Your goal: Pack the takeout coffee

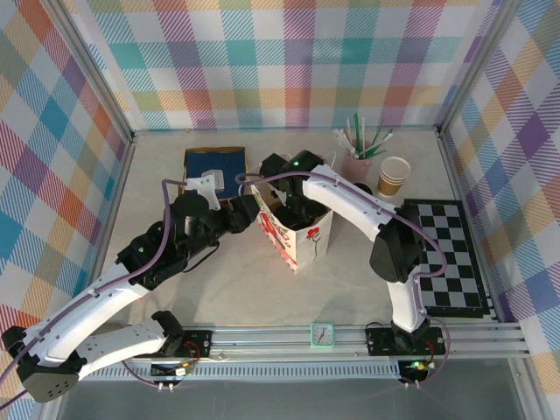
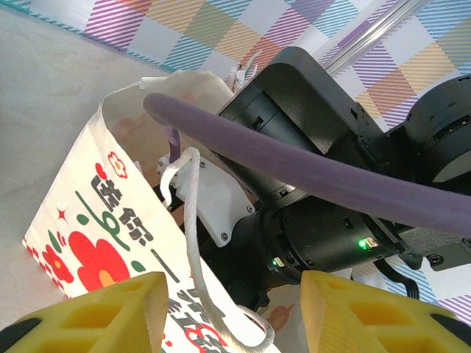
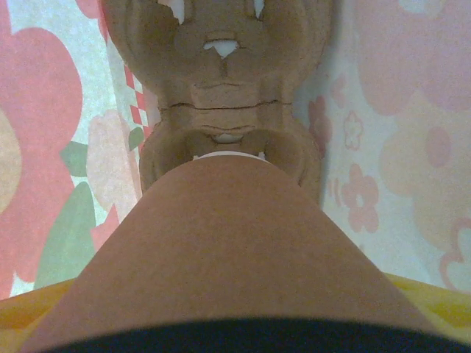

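Note:
The white flowered paper bag (image 1: 304, 238) stands open in the middle of the table. My right gripper (image 1: 295, 201) reaches down into it and is shut on the takeout coffee (image 3: 228, 250). The cup's brown side and the rim of its black lid (image 3: 235, 343) are close to the lens. Below the cup, at the bottom of the bag, lies the brown moulded cup tray (image 3: 221, 88). My left gripper (image 2: 232, 312) is open at the bag's left rim. The bag's edge (image 2: 81, 213) and its white string handle (image 2: 193, 243) run between the yellow fingers (image 2: 103, 312).
A dark blue flat box (image 1: 214, 166) lies to the left of the bag, toward the back. A pink holder of straws (image 1: 359, 150) and a lidless brown cup (image 1: 394, 175) stand at the back right. A checkerboard mat (image 1: 448, 254) covers the right side. A small green clock (image 1: 323, 334) sits on the front rail.

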Motion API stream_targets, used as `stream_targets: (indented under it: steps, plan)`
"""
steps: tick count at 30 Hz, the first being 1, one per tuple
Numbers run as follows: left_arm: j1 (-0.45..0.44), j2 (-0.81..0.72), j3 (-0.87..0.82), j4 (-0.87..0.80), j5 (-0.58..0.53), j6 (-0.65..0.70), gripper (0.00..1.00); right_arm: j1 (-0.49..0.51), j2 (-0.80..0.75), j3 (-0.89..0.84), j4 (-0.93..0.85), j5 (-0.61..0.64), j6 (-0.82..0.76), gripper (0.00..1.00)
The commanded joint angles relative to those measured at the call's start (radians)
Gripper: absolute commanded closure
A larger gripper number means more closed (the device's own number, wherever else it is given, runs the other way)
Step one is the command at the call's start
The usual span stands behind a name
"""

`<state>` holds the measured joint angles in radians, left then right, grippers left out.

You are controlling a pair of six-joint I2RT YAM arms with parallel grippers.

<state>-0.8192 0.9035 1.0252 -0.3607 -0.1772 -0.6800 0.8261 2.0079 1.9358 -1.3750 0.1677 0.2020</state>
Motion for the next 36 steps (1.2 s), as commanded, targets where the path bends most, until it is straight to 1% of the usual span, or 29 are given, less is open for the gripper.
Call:
stream_targets:
  steps: [1,11,21,36]
  plan:
    - [0.01,-0.015,-0.004,0.02,-0.014,0.014,0.49,0.004,-0.05,-0.022,0.013,-0.023,0.018,0.57]
    - [0.009,-0.018,-0.007,0.019,-0.017,0.012,0.49,0.004,-0.067,-0.059,0.05,-0.028,0.02,0.58]
    - [0.011,-0.008,-0.004,0.021,-0.015,0.008,0.49,0.004,-0.098,-0.115,0.093,0.004,0.008,0.58]
    - [0.01,-0.003,0.001,0.023,-0.01,0.006,0.49,0.001,-0.089,-0.146,0.135,-0.045,0.031,0.58]
